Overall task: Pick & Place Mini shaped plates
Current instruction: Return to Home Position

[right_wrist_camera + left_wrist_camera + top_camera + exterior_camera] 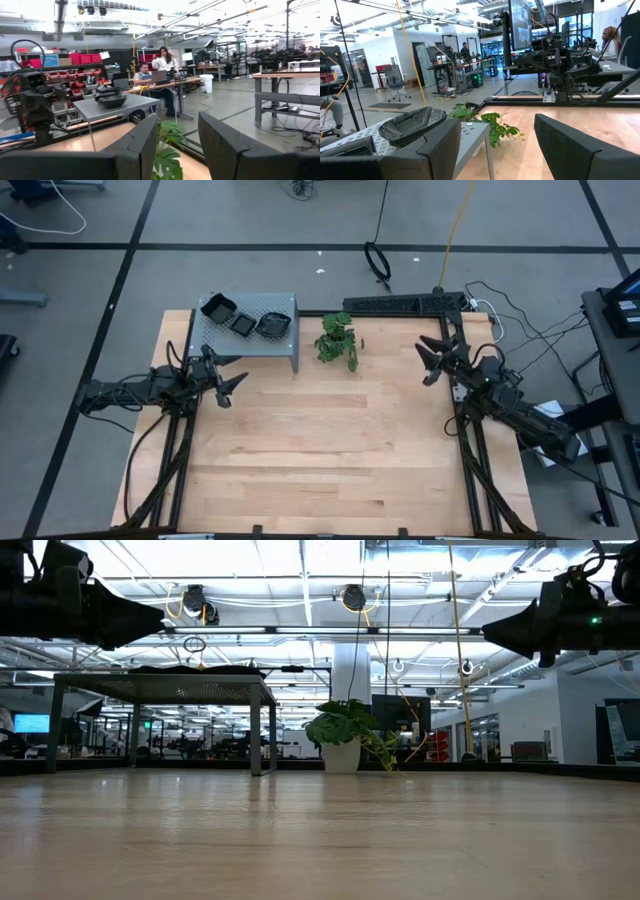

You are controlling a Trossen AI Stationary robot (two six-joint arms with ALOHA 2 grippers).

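Three piles of glossy plates (pixel 245 321) on the shelf (pixel 268 346) at the counter's (pixel 330 450) far-left corner look stiff, slippery, best pinched by a rim; left gripper (pixel 232 388) and right gripper (pixel 425 362) hover spread.

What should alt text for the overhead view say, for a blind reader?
Black mini plates sit in three groups on a grey perforated shelf at the far left of the wooden table, with a green plant beside it. The left gripper and right gripper hang open and empty over the table's sides.
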